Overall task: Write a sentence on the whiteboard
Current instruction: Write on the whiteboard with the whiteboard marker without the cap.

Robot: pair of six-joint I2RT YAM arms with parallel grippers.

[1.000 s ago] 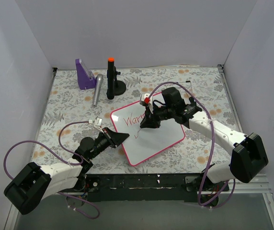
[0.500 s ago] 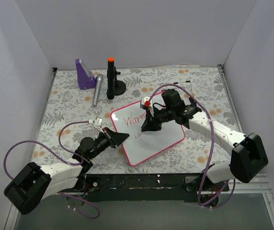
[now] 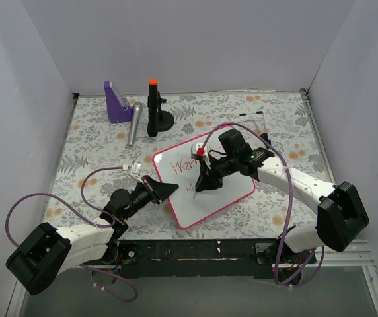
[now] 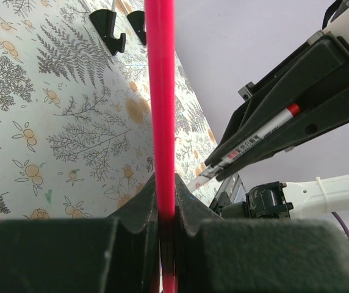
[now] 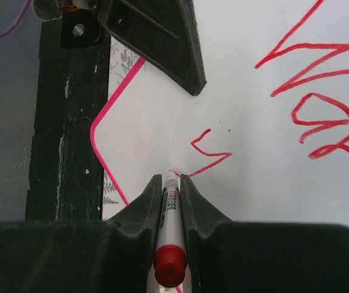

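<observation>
Pink whiteboard (image 3: 210, 201) edge in left gripper (image 3: 173, 189)

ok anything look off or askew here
Nothing looks spilled or broken. The whiteboard sits skewed to the table edges, its left edge clamped in the left jaws. A grey cylinder lies on its side by the purple stand.

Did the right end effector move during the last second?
Yes. The right end effector, holding the marker, moved toward the near edge of the whiteboard, slightly, while writing the second line.
</observation>
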